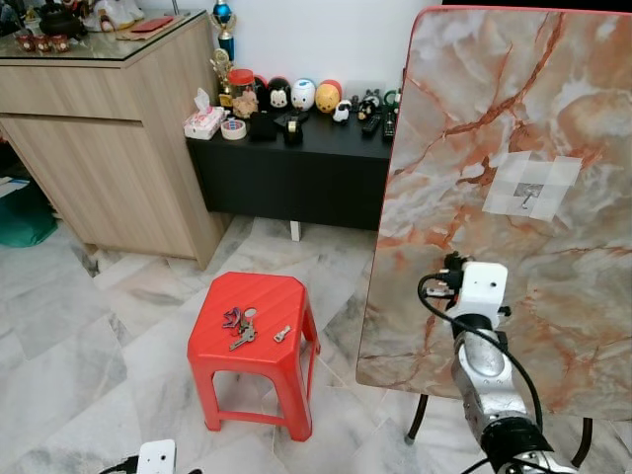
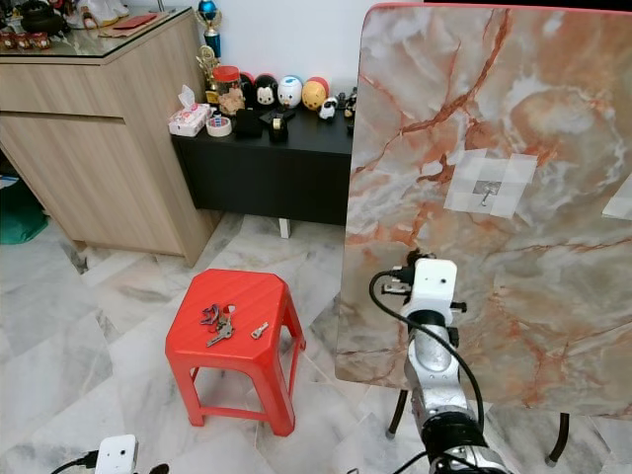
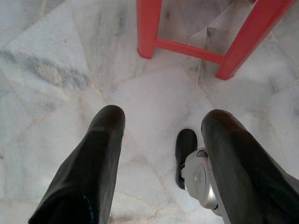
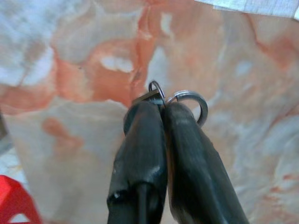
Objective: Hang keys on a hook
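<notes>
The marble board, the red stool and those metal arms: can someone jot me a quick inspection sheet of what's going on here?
Surface: marble-patterned board standing upright on dark legs; pale marble floor.
Job's things: small hook on a taped patch of the board; key rings pinched in the right pincer; more keys lying on the red stool.
Clutter: figurines and a tissue box on the black cabinet.
Grippers: right pincer raised before the board, below the hook; left pincer open, low over the floor.
Cables: black cable looping along the right arm.
Surroundings: wooden counter, white wall.
</notes>
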You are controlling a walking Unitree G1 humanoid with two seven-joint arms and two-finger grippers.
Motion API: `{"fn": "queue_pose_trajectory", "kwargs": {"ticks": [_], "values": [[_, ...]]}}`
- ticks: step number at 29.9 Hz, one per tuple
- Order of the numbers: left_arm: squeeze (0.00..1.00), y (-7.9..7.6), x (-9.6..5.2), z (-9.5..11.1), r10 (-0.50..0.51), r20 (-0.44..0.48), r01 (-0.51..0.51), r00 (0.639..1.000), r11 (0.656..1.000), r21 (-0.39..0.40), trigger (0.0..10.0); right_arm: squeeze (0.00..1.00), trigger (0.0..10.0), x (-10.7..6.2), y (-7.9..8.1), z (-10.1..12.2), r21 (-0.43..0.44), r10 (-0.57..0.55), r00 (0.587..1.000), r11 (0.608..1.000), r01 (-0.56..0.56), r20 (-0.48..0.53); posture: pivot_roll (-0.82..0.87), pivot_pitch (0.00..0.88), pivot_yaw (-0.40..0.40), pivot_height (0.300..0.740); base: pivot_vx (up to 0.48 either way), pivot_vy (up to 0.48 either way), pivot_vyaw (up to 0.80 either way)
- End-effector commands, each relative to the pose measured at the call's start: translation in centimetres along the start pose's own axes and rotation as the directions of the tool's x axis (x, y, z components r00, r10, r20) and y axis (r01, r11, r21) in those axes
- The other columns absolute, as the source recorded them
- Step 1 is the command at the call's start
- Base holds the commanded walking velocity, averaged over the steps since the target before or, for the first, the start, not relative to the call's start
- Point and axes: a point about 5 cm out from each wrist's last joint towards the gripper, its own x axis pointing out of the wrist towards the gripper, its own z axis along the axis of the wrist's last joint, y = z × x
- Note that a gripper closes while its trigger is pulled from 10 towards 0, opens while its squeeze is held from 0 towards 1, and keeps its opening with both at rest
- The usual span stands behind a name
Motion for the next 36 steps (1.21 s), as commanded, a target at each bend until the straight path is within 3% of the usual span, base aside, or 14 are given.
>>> {"fn": "queue_pose_trajectory", "kwargs": {"ticks": [1, 8, 29, 36], "values": [[0.0, 0.2, -0.1, -0.5, 0.011, -0.028, -0.011, 1.0, 1.0, 0.001, 10.0, 0.0, 10.0, 0.8, -0.9, 0.7, -0.045, -0.035, 0.999, 0.998, 0.035, -0.004, 0.03, 0.0, -0.021, 0.74, 0.0, 0.0, 0.0], [0.0, 0.1, -0.2, -0.8, 0.009, -0.037, -0.009, 0.999, 1.0, 0.0, 10.0, 0.0, 10.0, 1.7, -3.5, 1.5, -0.089, -0.115, 0.993, 0.99, 0.114, -0.008, 0.02, 0.0, -0.019, 0.74, 0.0, 0.0, 0.0], [0.0, 0.5, -0.2, -0.7, 0.013, -0.036, -0.013, 0.999, 1.0, 0.008, 10.0, 0.0, 10.0, 1.4, -3.0, 2.8, -0.19, -0.122, 0.989, 0.972, 0.135, 0.081, 0.02, 0.0, -0.014, 0.74, 0.0, 0.0, 0.0], [0.0, 0.5, -0.3, -0.9, 0.013, -0.039, -0.013, 0.999, 1.0, 0.01, 10.0, 0.0, 10.0, 1.5, -3.8, 3.2, -0.214, -0.158, 0.984, 0.962, 0.172, 0.082, 0.02, 0.0, -0.015, 0.74, 0.0, 0.0, 0.0]]}}
